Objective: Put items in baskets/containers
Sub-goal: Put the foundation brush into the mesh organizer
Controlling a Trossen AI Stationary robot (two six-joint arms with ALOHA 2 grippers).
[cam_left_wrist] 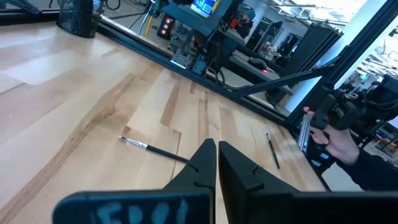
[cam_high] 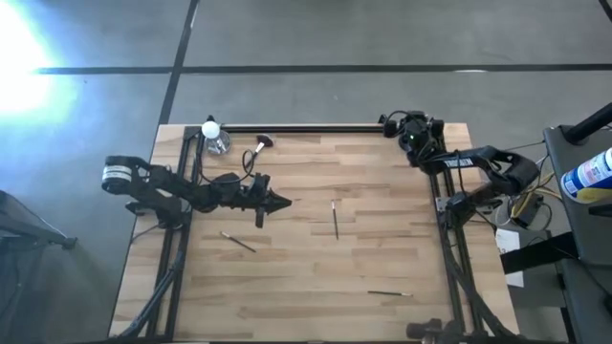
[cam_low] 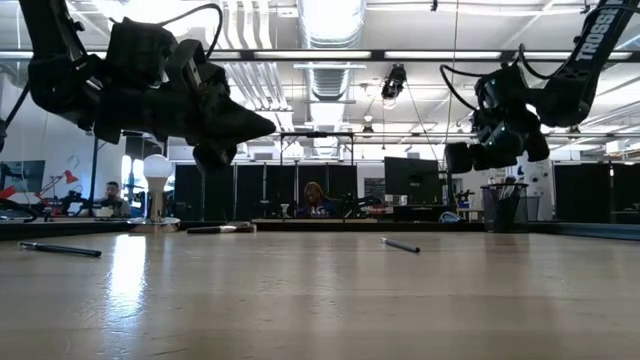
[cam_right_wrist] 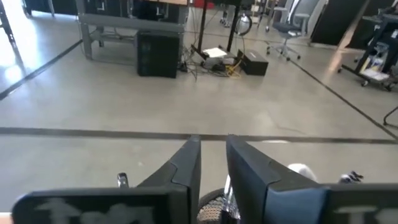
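Currently left gripper (cam_high: 283, 202) hovers mid-frame, jaws pressed together, empty; spread them, descend over centre brush (cam_high: 335, 219), pinch mid-shaft; right gripper (cam_high: 413, 134) waits upper right, jaws slightly apart.

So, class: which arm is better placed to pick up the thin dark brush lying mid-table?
The left. Its hand hovers beside the thin dark brush, while the right hand sits at the table's far corner.

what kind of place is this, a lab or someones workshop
Most likely a robotics lab in a large open workspace. A wooden table stands on a concrete floor, exposed ducts and strip lights run overhead, and people sit at monitors behind it.
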